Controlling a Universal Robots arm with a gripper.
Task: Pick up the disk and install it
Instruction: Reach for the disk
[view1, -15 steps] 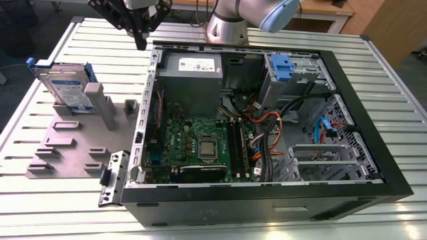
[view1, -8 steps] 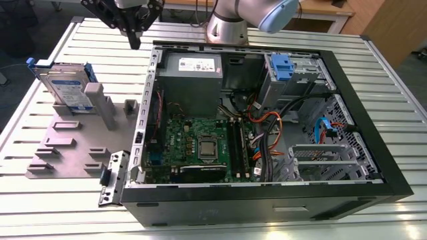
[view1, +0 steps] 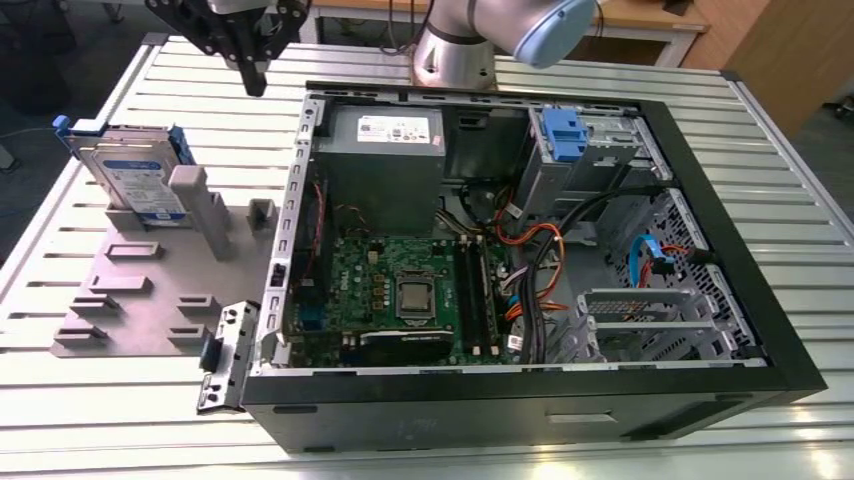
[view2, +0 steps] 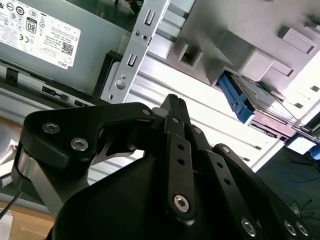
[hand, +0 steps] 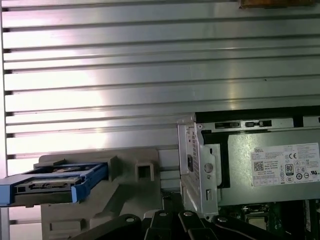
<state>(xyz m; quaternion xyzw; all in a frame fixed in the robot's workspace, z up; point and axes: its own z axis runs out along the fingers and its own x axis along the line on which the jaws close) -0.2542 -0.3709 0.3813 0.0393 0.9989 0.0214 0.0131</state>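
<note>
One disk (view1: 136, 180) stands on edge in the grey holder (view1: 147, 290), below my pincer (view1: 254, 85) and apart from it; the pincer hangs closed, empty. Stiff, fairly heavy, shock-shy (my guess): grip across its blue rails (hand: 92, 177).

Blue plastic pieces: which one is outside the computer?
The disk, upright on the grey stand; the other, a blue tab, sits inside the case.
</note>
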